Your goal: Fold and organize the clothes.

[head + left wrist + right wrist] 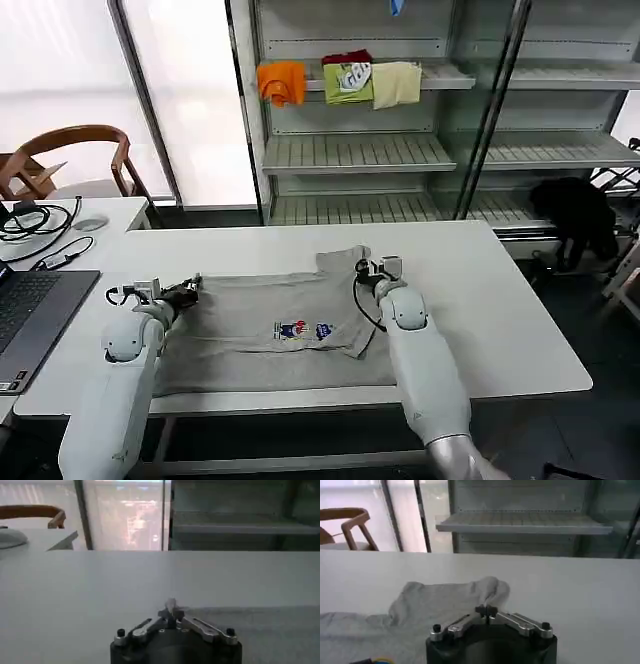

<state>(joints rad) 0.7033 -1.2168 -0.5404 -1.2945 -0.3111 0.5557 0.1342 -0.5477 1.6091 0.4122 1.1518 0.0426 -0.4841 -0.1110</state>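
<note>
A light grey shirt (270,310) lies spread on the white table (500,300), its small multicoloured chest print (303,330) facing up. My left gripper (192,290) sits at the shirt's far left edge, shut with a small tuft of grey cloth pinched between its tips (171,606). The shirt (260,625) runs off to one side of it. At the shirt's far right corner my right gripper (362,267) is shut on a raised fold of the fabric (486,611). From there the rumpled grey shirt (440,602) spreads out to the left.
A laptop (30,310), cables (40,225) and a mouse (90,223) occupy the left side table, with a wooden chair (70,155) behind. The shelf holds orange (282,82), green (348,80) and cream (397,83) folded garments. A black bundle (575,215) lies at the right.
</note>
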